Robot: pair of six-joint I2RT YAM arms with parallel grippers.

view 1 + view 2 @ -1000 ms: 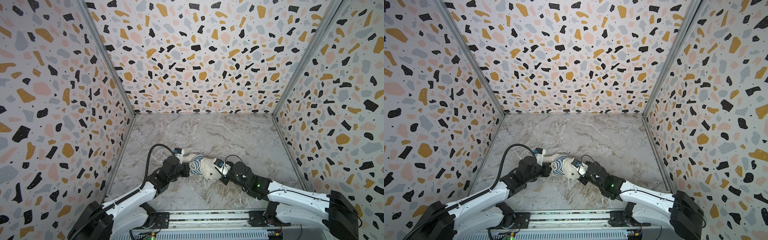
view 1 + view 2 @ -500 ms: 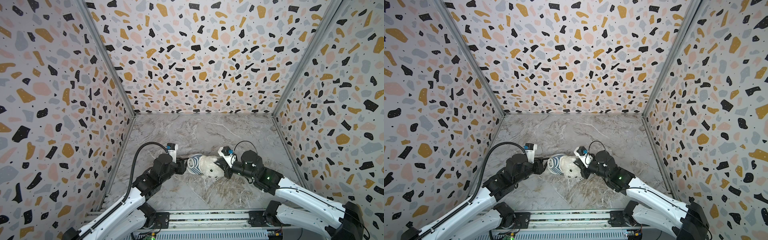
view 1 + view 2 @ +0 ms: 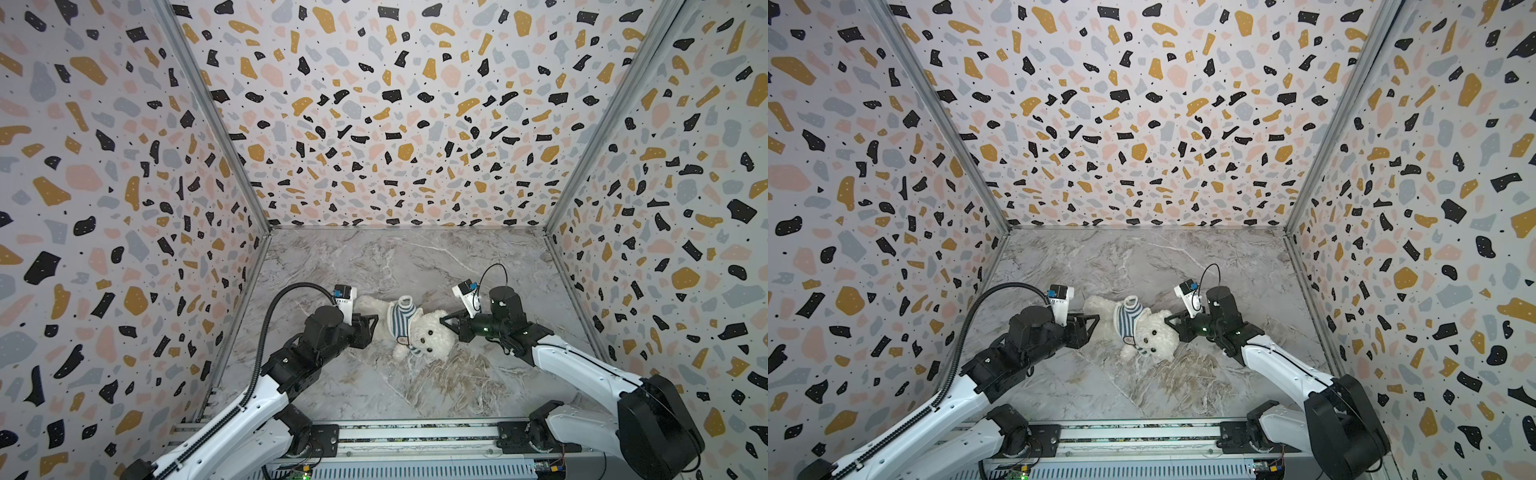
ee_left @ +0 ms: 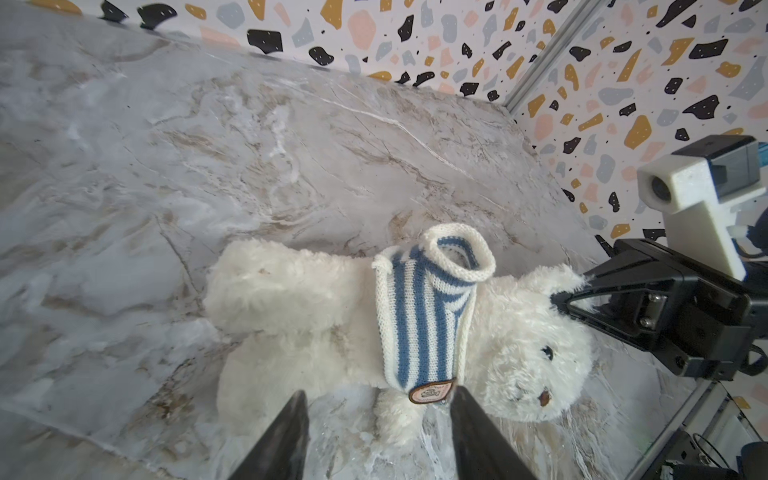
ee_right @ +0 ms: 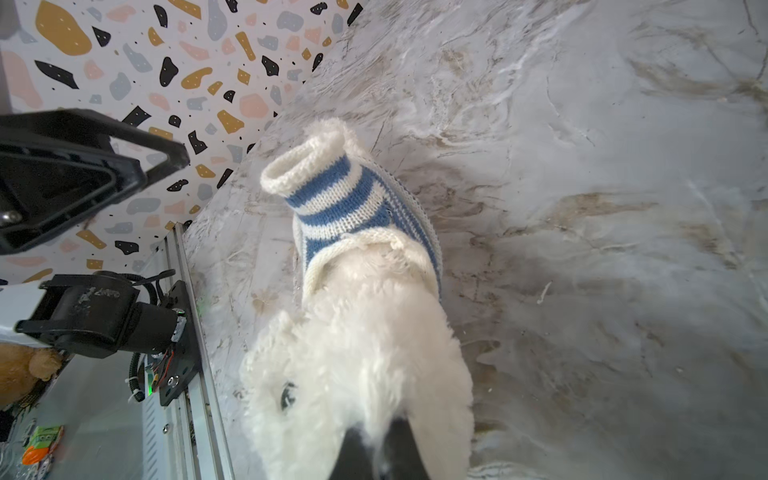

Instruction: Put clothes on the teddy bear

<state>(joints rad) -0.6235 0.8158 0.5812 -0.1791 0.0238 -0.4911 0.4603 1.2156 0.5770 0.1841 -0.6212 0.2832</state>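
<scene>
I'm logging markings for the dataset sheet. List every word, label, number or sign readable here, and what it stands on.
Brown badge on the striped shirt of the teddy bear: some print, too blurred to read.
Pale marks on a black joint housing by the rail: not legible.
Nothing else legible.

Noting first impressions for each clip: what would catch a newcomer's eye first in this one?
A fluffy cream-white plush teddy bear lies mid-table on the grey marble-patterned tabletop, a blue-and-white striped knitted shirt bunched around its chest with one sleeve sticking up. The right gripper pinches the bear's ear, while the left gripper stands open by its legs, holding nothing. Busy terrazzo-patterned walls surround them.
</scene>
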